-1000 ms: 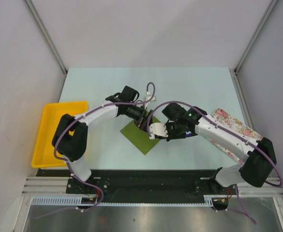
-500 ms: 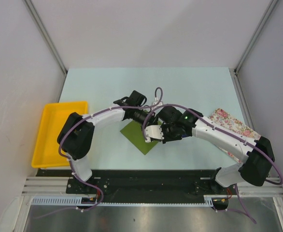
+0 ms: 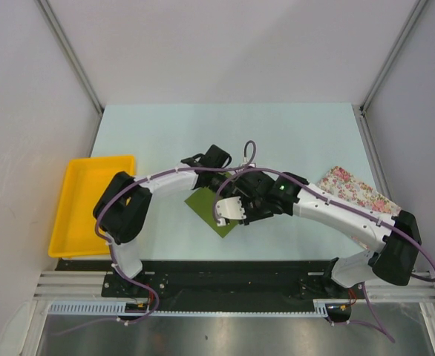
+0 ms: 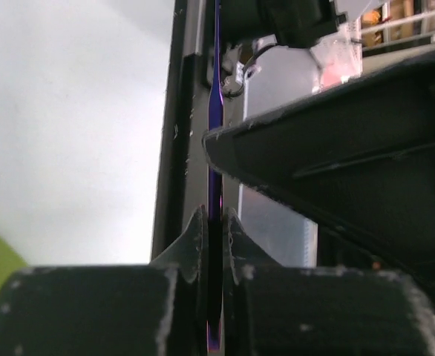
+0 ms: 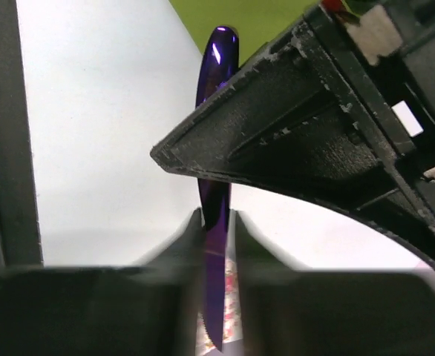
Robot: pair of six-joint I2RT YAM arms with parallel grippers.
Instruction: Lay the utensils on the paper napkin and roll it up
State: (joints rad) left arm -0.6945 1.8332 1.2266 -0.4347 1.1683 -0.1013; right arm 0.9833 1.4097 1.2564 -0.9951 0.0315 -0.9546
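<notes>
One of the utensils, a slim purple knife point(image 5: 216, 111), is gripped from one end. My right gripper point(image 5: 216, 215) is letting go of its serrated blade. My left gripper point(image 4: 214, 216) is shut on the same knife point(image 4: 214, 133), seen edge-on. In the top view the two grippers meet above the far right corner of the paper napkin point(image 3: 207, 208), an olive-green square lying flat on the table, and the knife is hidden between them. A corner of the napkin point(image 5: 262, 15) shows beyond the knife's rounded handle tip. No other utensil is in view.
A yellow tray point(image 3: 91, 204) sits at the table's left edge. A white cloth with pink floral print point(image 3: 357, 194) lies at the right, partly under the right arm. Both arms arch over the middle of the table.
My left gripper moved right and closed on the knife held by the right gripper. The right arm shifted left, toward the napkin.
</notes>
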